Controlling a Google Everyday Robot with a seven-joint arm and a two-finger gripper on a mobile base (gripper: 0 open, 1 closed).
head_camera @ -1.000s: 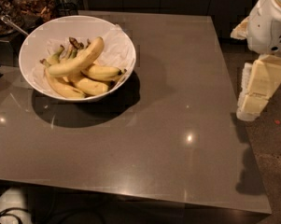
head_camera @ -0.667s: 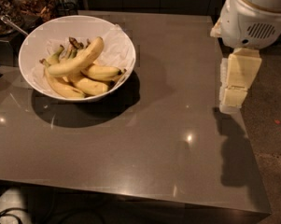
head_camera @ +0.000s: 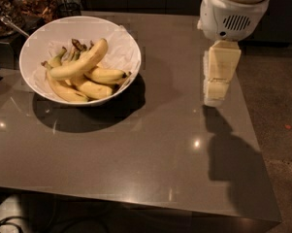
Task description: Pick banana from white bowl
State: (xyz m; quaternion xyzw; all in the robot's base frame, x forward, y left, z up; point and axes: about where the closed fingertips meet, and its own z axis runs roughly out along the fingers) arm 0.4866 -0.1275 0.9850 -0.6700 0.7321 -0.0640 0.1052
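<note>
The white bowl (head_camera: 123, 45) stands at the back left of the grey table (head_camera: 150, 149), lined with crumpled white paper. The banana (head_camera: 82, 61), long, curved and plain yellow, lies on top across the bowl. Shorter bananas with dark tips (head_camera: 99, 76) lie under it. My gripper (head_camera: 217, 98) hangs from the white arm over the table's right side, well right of the bowl and above the surface. Nothing is in it.
The table's right edge (head_camera: 254, 130) runs just right of the gripper, with floor beyond. Dark clutter and a metal utensil (head_camera: 12, 25) sit at the back left behind the bowl.
The arm and gripper have moved left, from beyond the table's right edge to over the table, closer to the bowl. The bowl and bananas appear unmoved.
</note>
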